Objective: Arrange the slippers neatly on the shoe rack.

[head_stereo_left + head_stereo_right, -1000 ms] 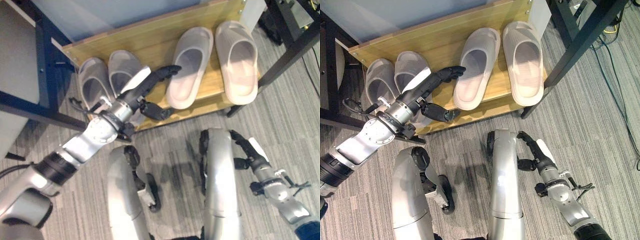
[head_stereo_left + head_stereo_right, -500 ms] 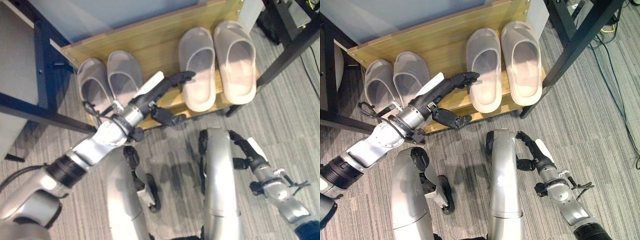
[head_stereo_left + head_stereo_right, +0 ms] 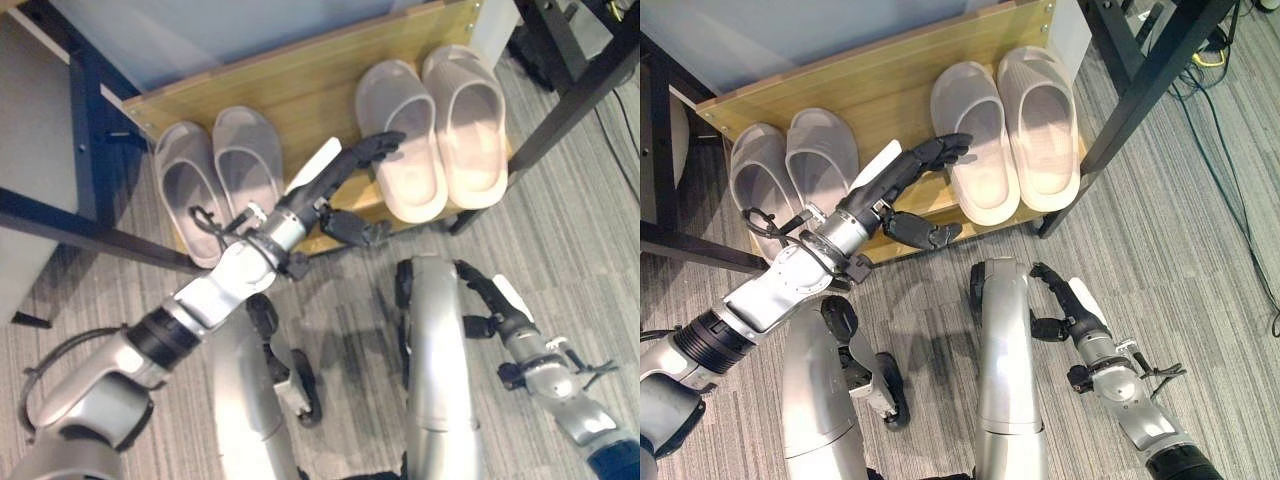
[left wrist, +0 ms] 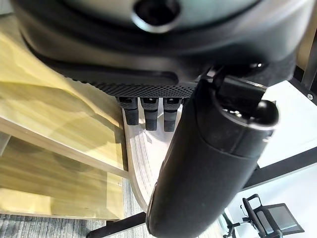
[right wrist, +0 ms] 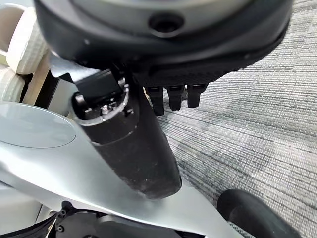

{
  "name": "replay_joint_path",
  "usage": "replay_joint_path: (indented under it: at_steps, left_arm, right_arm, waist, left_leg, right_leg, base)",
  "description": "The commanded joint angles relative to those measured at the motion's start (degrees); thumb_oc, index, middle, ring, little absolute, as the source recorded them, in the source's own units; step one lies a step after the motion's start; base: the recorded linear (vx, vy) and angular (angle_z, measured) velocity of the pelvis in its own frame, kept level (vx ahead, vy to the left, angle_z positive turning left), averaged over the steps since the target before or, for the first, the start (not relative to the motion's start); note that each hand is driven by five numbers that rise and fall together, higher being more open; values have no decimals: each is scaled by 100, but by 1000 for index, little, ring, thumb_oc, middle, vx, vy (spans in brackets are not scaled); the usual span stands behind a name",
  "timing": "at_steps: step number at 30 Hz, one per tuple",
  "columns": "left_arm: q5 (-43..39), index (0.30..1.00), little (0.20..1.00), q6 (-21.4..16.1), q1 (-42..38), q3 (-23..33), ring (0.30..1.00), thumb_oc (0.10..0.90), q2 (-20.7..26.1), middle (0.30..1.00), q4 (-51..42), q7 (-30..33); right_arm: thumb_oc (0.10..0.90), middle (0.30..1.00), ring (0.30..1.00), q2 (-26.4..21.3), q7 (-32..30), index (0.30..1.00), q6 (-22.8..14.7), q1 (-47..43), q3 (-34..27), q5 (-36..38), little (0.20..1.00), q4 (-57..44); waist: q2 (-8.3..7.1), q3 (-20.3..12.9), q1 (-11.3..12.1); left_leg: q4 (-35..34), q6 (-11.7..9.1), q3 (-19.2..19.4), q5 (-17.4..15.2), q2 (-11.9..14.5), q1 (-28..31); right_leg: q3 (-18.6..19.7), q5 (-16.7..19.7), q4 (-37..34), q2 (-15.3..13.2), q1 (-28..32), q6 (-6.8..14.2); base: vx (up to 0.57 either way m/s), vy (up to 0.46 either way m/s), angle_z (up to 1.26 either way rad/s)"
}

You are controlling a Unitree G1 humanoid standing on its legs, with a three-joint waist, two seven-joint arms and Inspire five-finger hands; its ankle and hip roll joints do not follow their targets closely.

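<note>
On the wooden shoe rack [image 3: 300,90] lie two grey slippers [image 3: 185,190] [image 3: 248,155] at the left and two beige slippers at the right. My left hand [image 3: 320,185] reaches over the shelf's front, open, its straight fingers [image 4: 148,111] against the left side of the left beige slipper [image 3: 415,175]. The thumb [image 4: 208,163] hangs off the shelf's front edge. That slipper lies parallel to the right beige slipper [image 3: 475,125], the two touching. My right hand [image 3: 490,305] hangs low at the right over the carpet, relaxed and holding nothing.
A dark blue table frame [image 3: 85,120] stands left of the rack and a black table leg [image 3: 565,110] slants past its right end. Grey carpet [image 3: 1200,260] spreads in front, with cables [image 3: 1240,200] at the far right.
My left hand has swept to the right, pushing the left beige slipper from a slant to straight beside the right one. The right hand has stayed put.
</note>
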Motion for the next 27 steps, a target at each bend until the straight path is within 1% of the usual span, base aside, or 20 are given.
replay_joint_path:
  at_steps: [1,2,3,5,6,8,9,10,14,15,17,18,19,20,21,22,23,24,26,27]
  left_arm:
    - [-276,900,900,-712,-698,464,900,800,232,900,-509,415]
    - [-283,900,900,-715,-699,514,900,800,278,900,-565,412]
    - [-335,900,900,-816,-510,763,900,800,524,900,-824,470]
    - [-444,900,900,-949,-174,1041,900,800,751,900,-1065,555]
    - [-454,900,900,-952,-97,1100,900,800,780,900,-1134,553]
    - [-561,900,900,-1046,516,1562,900,800,990,900,-1509,581]
    - [-560,900,900,-1045,607,1633,900,800,1006,900,-1578,575]
    - [-592,900,900,-1063,1011,1917,900,800,1079,900,-1799,567]
    - [-621,900,900,-1103,1926,2560,900,800,993,900,-2263,504]
    - [-544,900,900,-1105,2265,2854,900,800,836,900,-2420,437]
    - [-537,900,900,-1104,2362,2973,900,800,756,900,-2511,398]
    - [-446,900,900,-1121,2348,3166,900,800,602,900,-2578,301]
    - [-445,900,900,-1117,2342,3178,900,800,602,900,-2583,298]
    - [-460,900,900,-1155,2273,3288,900,800,336,900,-2552,244]
    - [-461,900,900,-1154,2261,3296,900,800,335,900,-2551,242]
    - [-483,900,900,-1174,2148,3358,900,800,114,900,-2492,169]
    - [-513,900,900,-1179,2158,3373,900,800,20,900,-2451,119]
    - [-527,900,900,-1190,2237,3338,900,800,-61,900,-2366,58]
    - [-491,900,900,-1176,2499,3250,900,800,-186,900,-2219,-82]
    - [-458,900,900,-1181,2557,3146,900,800,-242,900,-2062,-130]
  right_arm:
    - [800,900,900,-99,-81,900,-526,-249,-155,-56,900,-800]
    - [800,900,900,-105,-78,900,-532,-282,-182,-60,900,-818]
    - [800,900,900,-113,-82,900,-556,-221,-262,-75,900,-860]
    - [800,900,900,-71,-95,900,-587,-54,-334,-84,900,-862]
    - [800,900,900,-75,-92,900,-592,-38,-338,-91,900,-878]
    - [800,900,900,-15,-127,900,-629,113,-470,-147,900,-946]
    - [800,900,900,-21,-126,900,-633,132,-472,-157,900,-965]
    - [800,900,900,-3,-135,900,-639,182,-555,-197,900,-1003]
    - [800,900,900,33,-185,900,-686,295,-692,-307,900,-1091]
    - [800,900,900,50,-232,900,-703,212,-799,-361,900,-1099]
    - [800,900,900,45,-279,900,-719,82,-805,-381,900,-1084]
    - [800,900,900,44,-350,900,-730,-251,-939,-470,900,-1063]
    - [800,900,900,43,-351,900,-730,-275,-936,-471,900,-1055]
    - [800,900,900,66,-429,900,-738,-650,-1085,-535,900,-1015]
    - [800,900,900,63,-432,900,-741,-672,-1082,-536,900,-1004]
    - [800,900,900,103,-497,900,-776,-993,-1239,-545,900,-972]
    - [800,900,900,111,-518,900,-788,-1078,-1307,-556,900,-952]
    - [800,900,900,141,-527,900,-812,-1088,-1309,-537,900,-909]
    - [800,900,900,215,-506,900,-836,-1048,-1317,-536,900,-853]
    - [800,900,900,252,-494,900,-860,-1040,-1267,-525,900,-777]
  waist:
    - [-121,-194,198]
    - [-117,-194,195]
    - [-93,-194,243]
    - [-61,-194,332]
    - [-54,-194,331]
    - [-27,-194,423]
    - [-22,-194,415]
    - [-23,-194,462]
    - [-51,-194,546]
    - [-96,-194,622]
    - [-108,-194,649]
    - [-189,-194,793]
    - [-186,-194,790]
    - [-232,-194,900]
    - [-226,-194,891]
    - [-201,-194,939]
    - [-143,-201,932]
    - [-48,-373,921]
    - [39,-726,903]
    - [108,-909,879]
  left_leg:
    - [-442,-82,-183,464,-197,-708]
    - [-476,-77,-176,422,-229,-708]
    - [-475,-79,-186,410,-227,-708]
    - [-434,-88,-212,450,-191,-708]
    - [-429,-88,-220,445,-185,-708]
    - [-455,-90,-237,436,-189,-708]
    - [-451,-90,-243,435,-183,-708]
    - [-503,-91,-238,426,-198,-708]
    - [-592,-98,-264,450,-198,-708]
    - [-844,-93,-229,468,-164,-708]
    - [-1145,-84,-211,530,-158,-708]
    - [-1922,-111,-163,694,-136,-708]
    - [-1976,-104,-159,740,-139,-708]
    - [-2660,-125,-100,1040,-159,-708]
    - [-2730,-115,-95,1106,-170,-708]
    - [-3196,-112,-77,1367,-203,-708]
    - [-3437,-98,-129,1517,-207,-708]
    - [-3763,-91,-191,1698,-220,-708]
    - [-4219,-83,-278,1923,-247,-707]
    - [-4552,-93,-342,2107,-273,-697]
  right_leg:
    - [417,-360,-80,-239,281,-252]
    - [429,-389,-125,-239,281,-240]
    - [417,-381,-123,-234,281,-247]
    - [389,-342,-70,-223,281,-272]
    - [380,-336,-72,-217,281,-274]
    - [369,-317,-89,-212,281,-285]
    - [363,-311,-89,-206,281,-286]
    - [367,-291,-113,-210,281,-282]
    - [362,-187,-186,-140,281,-326]
    - [329,-126,-371,-109,281,-345]
    - [266,-31,-676,-122,281,-362]
    - [178,182,-1353,-80,281,-321]
    - [166,228,-1409,-82,281,-328]
    - [26,525,-2079,-62,281,-300]
    - [14,588,-2146,-70,281,-309]
    - [-182,806,-2685,-98,284,-274]
    - [-313,915,-2976,-162,326,-267]
    - [-481,1056,-3346,-252,390,-254]
    - [-742,1240,-3911,-366,482,-236]
    - [-881,1383,-4288,-398,582,-223]
  base:
    - [0,0,0]
    - [0,0,0]
    - [0,0,0]
    - [0,0,0]
    - [0,0,0]
    - [0,0,0]
    - [0,0,0]
    - [0,0,0]
    - [40,-4,0]
    - [67,-4,0]
    - [-35,17,-8]
    - [-101,23,-12]
    - [-194,45,-24]
    - [-146,29,-29]
    - [-236,16,-35]
    - [-170,6,-23]
    - [-198,17,-12]
    - [-104,34,-3]
    - [-98,17,15]
    - [-124,-1,25]
